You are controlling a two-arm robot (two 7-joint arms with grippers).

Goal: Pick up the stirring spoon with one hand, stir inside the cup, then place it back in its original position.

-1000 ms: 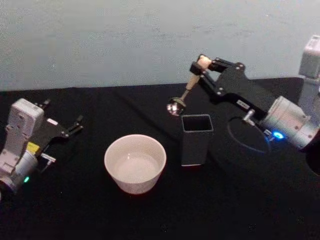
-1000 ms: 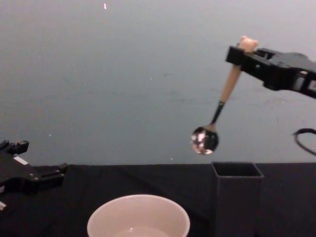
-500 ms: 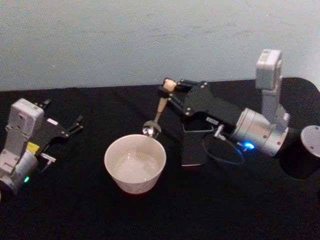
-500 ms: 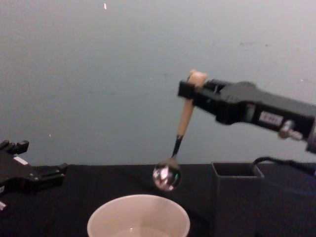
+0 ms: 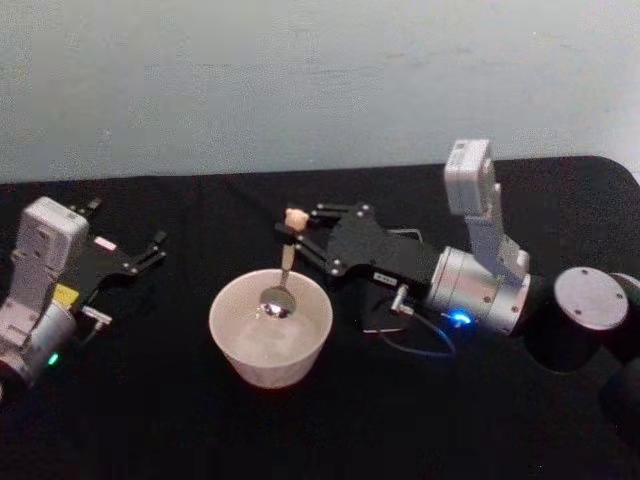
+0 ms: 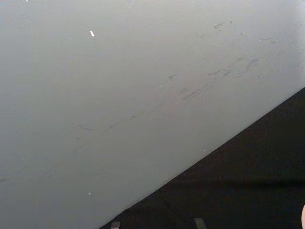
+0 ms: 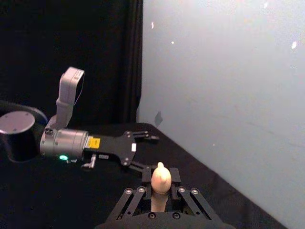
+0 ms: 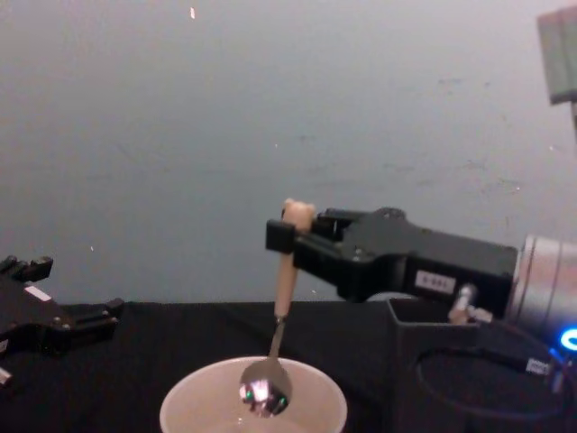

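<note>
Now right pincer [image 5: 294, 229], label [image 8: 435, 283] illegible, clamps stirring spoon [image 5: 285, 263], bowl inside cup [image 5: 228, 340]; left pincer [image 5: 152, 250] idle, apart.

No text, brand or number can be read. Right of centre, the right gripper [image 8: 287, 236] carries a small white label [image 8: 435, 284] on its black body, with dark marks too small to make out. On the left, the left gripper [image 5: 122, 226] has a white tag [image 5: 104, 243] on its black body. A yellow sticker [image 5: 66, 296] sits on the grey wrist behind it, and neither shows legible characters.
</note>
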